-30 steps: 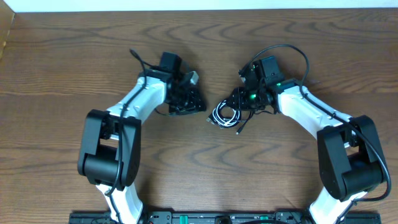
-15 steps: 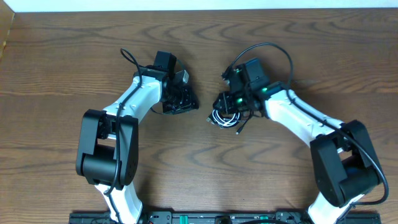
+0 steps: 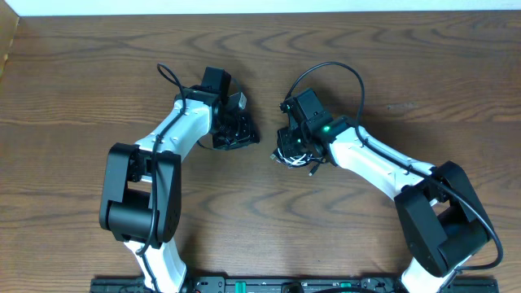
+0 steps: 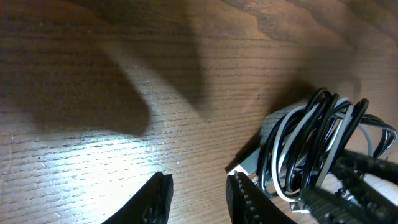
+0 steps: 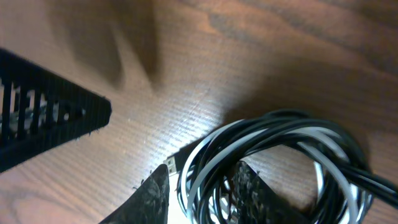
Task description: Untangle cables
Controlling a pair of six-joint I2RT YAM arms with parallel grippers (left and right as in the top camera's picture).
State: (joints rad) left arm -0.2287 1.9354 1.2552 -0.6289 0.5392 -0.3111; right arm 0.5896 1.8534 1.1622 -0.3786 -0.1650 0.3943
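Observation:
The cables [image 3: 298,155] lie as one small tangled coil of black and white cords at the table's middle. My right gripper [image 3: 293,146] is down on the coil's left part. In the right wrist view its fingers [image 5: 249,193] are closing on several black and white strands of the cables [image 5: 292,143], with a USB plug [image 5: 173,164] just outside the left finger. My left gripper [image 3: 248,137] sits a short way left of the coil, open over bare wood [image 4: 199,196]. The cables [image 4: 311,137] are to its right, apart from its fingers [image 4: 245,199].
A thick black cord [image 3: 342,69] arches over the right arm. A smaller cord loop [image 3: 167,75] rises behind the left arm. The left gripper's finger [image 5: 43,112] shows close by in the right wrist view. The table's far edge [image 3: 260,11] is at the top.
My right gripper has moved left onto the coil and its jaws have narrowed around the strands. The left arm shifted slightly back and left early on, then held still.

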